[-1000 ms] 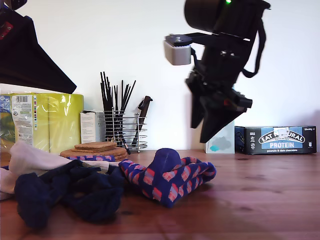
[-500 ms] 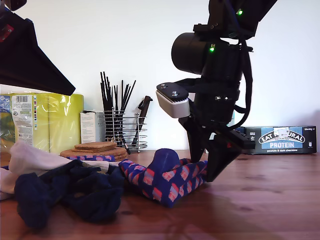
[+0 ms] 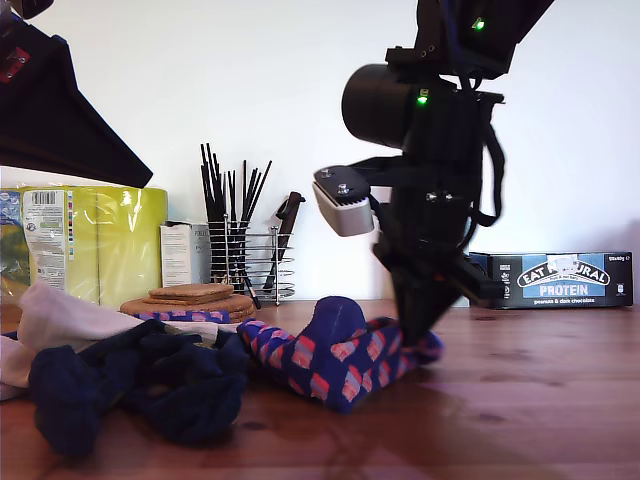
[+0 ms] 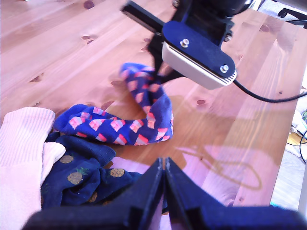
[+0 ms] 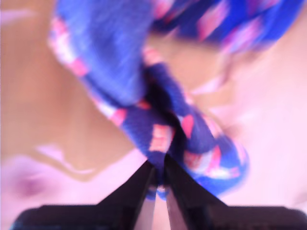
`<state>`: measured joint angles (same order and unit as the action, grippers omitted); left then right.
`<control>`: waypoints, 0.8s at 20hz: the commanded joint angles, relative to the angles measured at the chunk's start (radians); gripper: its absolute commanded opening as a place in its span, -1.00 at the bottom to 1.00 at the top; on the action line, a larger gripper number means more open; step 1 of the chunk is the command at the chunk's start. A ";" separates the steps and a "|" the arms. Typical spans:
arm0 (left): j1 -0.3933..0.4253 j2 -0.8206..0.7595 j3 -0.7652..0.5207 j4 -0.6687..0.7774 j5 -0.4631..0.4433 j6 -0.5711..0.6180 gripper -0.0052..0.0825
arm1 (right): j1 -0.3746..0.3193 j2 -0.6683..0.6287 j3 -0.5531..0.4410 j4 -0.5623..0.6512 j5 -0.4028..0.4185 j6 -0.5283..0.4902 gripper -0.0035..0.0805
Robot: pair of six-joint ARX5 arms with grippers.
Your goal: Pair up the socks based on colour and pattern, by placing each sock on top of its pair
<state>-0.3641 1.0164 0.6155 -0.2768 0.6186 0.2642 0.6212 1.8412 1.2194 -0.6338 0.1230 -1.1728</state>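
One blue diamond-check sock (image 3: 335,360) lies bunched mid-table, my second gripper (image 3: 418,335) pinched on its end at three o'clock. My first gripper (image 4: 164,184), jaws together and empty, hovers above the navy spotted socks (image 4: 81,175).

Only readable print I can find is on the dark box (image 3: 551,280) sitting at the back edge of the wooden table (image 3: 540,400), toward the exterior view's right. It says "EAT NATURAL" curved over a blue band, then "PROTEIN" in big white letters, and "peanuts & dark chocolate" in small type underneath. The yellow pack (image 3: 85,240) at the exterior view's left has a barcode label, but its print is too small to read.
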 commanded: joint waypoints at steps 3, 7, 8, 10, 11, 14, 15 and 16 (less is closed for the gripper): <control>0.001 0.004 0.010 -0.045 -0.020 -0.003 -0.93 | -0.003 0.008 -0.014 -0.129 0.018 0.241 -0.94; 0.001 0.001 0.010 -0.121 -0.095 -0.003 -0.93 | -0.002 -0.021 -0.014 -0.263 0.027 0.511 -0.95; 0.001 -0.002 0.010 -0.125 -0.106 -0.004 -0.93 | -0.002 -0.035 -0.014 -0.295 0.028 0.562 -0.94; 0.001 -0.005 0.010 -0.120 -0.106 -0.004 -0.93 | -0.002 -0.070 -0.014 -0.370 0.038 0.653 -0.94; 0.001 -0.010 0.010 -0.121 -0.107 -0.005 -0.93 | -0.002 -0.087 -0.014 -0.422 0.044 0.699 -0.94; 0.001 -0.018 0.013 -0.147 -0.111 -0.028 -0.93 | -0.002 -0.119 -0.014 -0.621 0.029 0.903 -0.95; 0.001 -0.026 0.021 -0.177 -0.117 -0.029 -0.93 | -0.002 -0.119 -0.014 -0.684 0.005 0.982 -0.95; 0.001 -0.033 0.032 -0.210 -0.127 -0.029 -0.93 | -0.002 -0.119 -0.014 -0.730 -0.036 1.030 -0.95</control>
<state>-0.3641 1.0008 0.6304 -0.4751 0.4938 0.2386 0.6212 1.6997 1.2194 -1.3342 0.1097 -0.1860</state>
